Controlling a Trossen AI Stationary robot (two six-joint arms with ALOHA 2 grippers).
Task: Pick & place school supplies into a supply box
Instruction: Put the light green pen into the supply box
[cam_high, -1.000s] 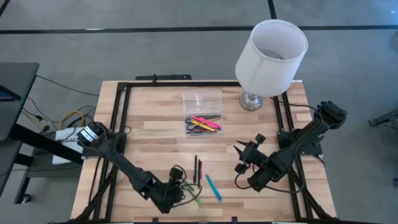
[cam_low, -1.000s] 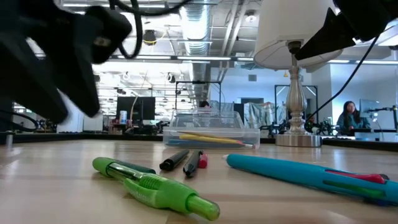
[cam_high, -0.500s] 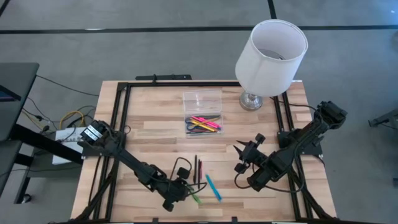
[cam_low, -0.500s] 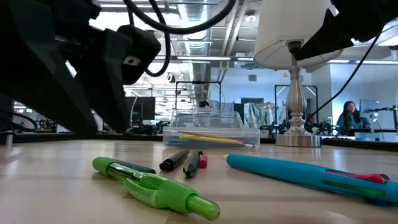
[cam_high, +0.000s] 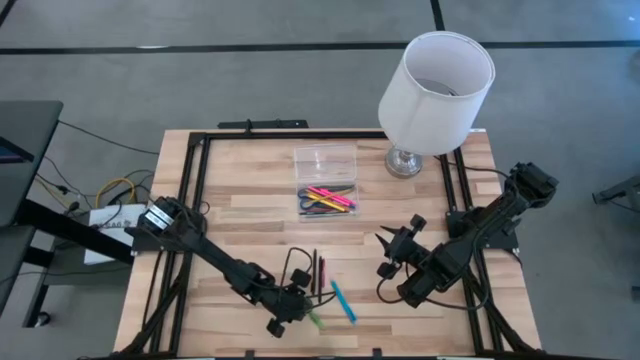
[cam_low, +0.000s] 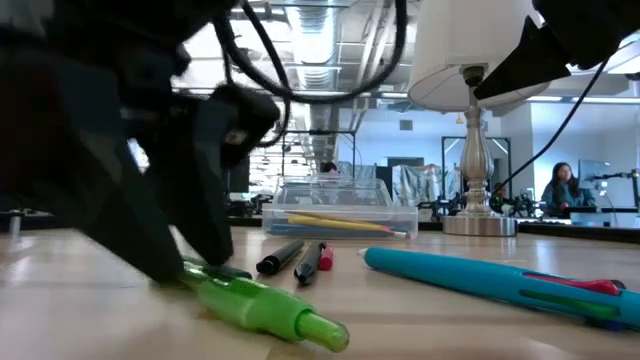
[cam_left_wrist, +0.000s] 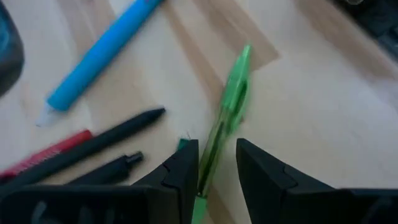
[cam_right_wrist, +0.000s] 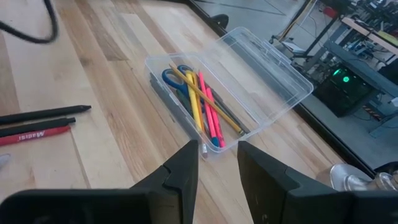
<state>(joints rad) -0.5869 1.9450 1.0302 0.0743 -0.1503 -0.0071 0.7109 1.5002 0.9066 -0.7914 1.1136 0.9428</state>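
A green pen (cam_high: 316, 321) lies flat on the wood table near its front edge. My left gripper (cam_left_wrist: 216, 167) is open and low over the pen's rear end, one finger on each side of it. Beside it lie a blue pen (cam_high: 343, 300), two black pens (cam_high: 316, 272) and a red one (cam_left_wrist: 43, 155). The clear supply box (cam_right_wrist: 186, 109) lies open at the table's middle, with pink markers, yellow pencils and blue-handled scissors (cam_right_wrist: 177, 76) inside. My right gripper (cam_right_wrist: 217, 168) hangs open above the table's right part, pointing at the box. My left gripper comes slanting down from the table's left over the green pen's rear end (cam_left_wrist: 210, 163). The pen lies flat on the table between the open fingers and along them. Whether a finger touches it I cannot tell.
A lamp with a white shade (cam_high: 437, 88) stands at the far right corner, close to the box's lid (cam_high: 325, 160). Black frame rails (cam_high: 196, 200) run along the table's left, far and right sides. A person shows in the room beyond (cam_low: 560, 190).
My left gripper has gone toward the table's right edge and down, tipping its fingers lower, until it stands at the green pen's rear end.
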